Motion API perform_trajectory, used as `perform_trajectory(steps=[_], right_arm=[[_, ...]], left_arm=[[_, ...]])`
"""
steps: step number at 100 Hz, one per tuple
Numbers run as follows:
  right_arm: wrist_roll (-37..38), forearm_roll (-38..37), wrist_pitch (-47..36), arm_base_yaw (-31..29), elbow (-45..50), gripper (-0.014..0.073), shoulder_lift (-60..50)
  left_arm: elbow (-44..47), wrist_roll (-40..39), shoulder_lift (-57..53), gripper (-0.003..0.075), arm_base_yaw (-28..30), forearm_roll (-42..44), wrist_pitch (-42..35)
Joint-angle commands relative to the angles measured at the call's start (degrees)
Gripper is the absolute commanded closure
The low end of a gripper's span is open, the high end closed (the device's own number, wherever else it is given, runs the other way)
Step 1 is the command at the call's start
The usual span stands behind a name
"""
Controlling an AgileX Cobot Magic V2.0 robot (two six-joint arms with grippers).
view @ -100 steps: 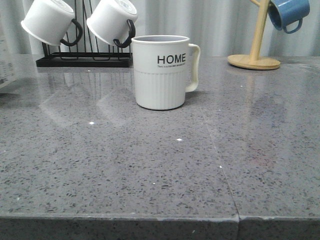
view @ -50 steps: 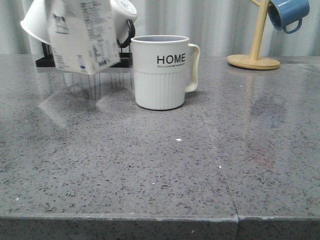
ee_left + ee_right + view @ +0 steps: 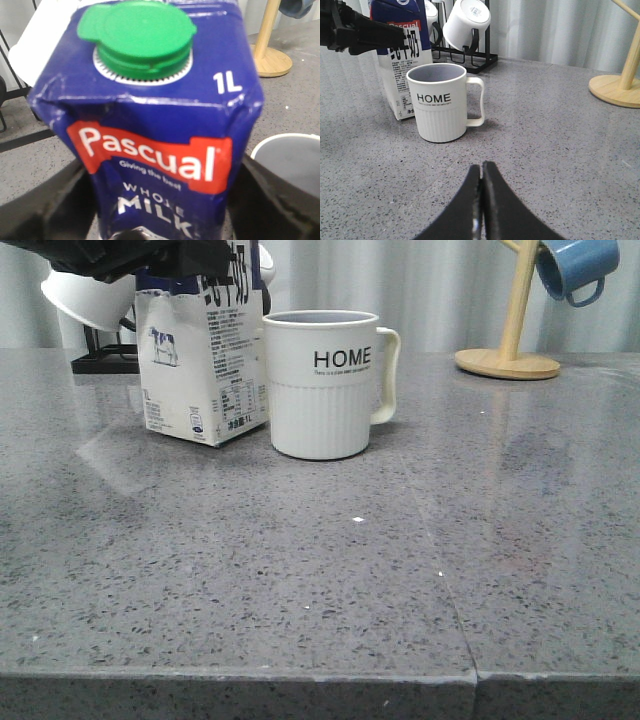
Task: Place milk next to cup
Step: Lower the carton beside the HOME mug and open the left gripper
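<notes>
The milk (image 3: 200,360), a white carton with a dark blue top and a cow picture, stands upright with its base at the table surface, close to the left of the cup (image 3: 322,385). The cup is an off-white "HOME" mug whose handle points right. My left gripper (image 3: 185,260) is around the carton's top. In the left wrist view the carton (image 3: 150,100) with its green cap fills the frame between the dark fingers (image 3: 45,210), and the cup's rim (image 3: 295,145) shows beside it. My right gripper (image 3: 481,172) is shut and empty, nearer the front than the cup (image 3: 441,102).
A black rack (image 3: 105,362) with hanging white mugs (image 3: 85,295) stands behind the carton. A wooden mug stand (image 3: 508,362) with a blue mug (image 3: 575,265) is at the back right. The table's front edge (image 3: 320,678) is near the camera.
The carton came in from the upper left, came down and now stands upright beside the cup. My left gripper has come into view above it. The cup has not moved.
</notes>
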Motion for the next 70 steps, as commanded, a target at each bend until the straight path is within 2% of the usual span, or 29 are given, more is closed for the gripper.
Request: perform_trajectory(steps=[1,2,6,12,39,70], right_arm=[[0.0,-0.5,-4.3,-0.2,-1.7,0.0659,0.3],[0.0,-0.5,-4.3,-0.2,-1.7,0.0659,0.3],[0.0,-0.5,-4.3,-0.2,-1.7,0.0659,0.3],[0.0,-0.5,-4.3,-0.2,-1.7,0.0659,0.3],[0.0,-0.5,-4.3,-0.2,-1.7,0.0659,0.3],[0.0,-0.5,-4.3,-0.2,-1.7,0.0659,0.3]], left_arm=[[-2.0,-0.6,-1.7,0.0188,-0.4,-0.3,-4.3],[-2.0,-0.6,-1.7,0.0152,-0.4,-0.3,-4.3],[-2.0,-0.6,-1.7,0.0103,-0.4,-0.3,-4.3],[-2.0,-0.6,-1.7,0.006,-0.4,-0.3,-4.3],[-1.8,-0.6,-3.3,0.006,-0.4,-0.3,-3.3],[1.7,0.0,-10.5,0.0063,-0.4,0.3,2.3]])
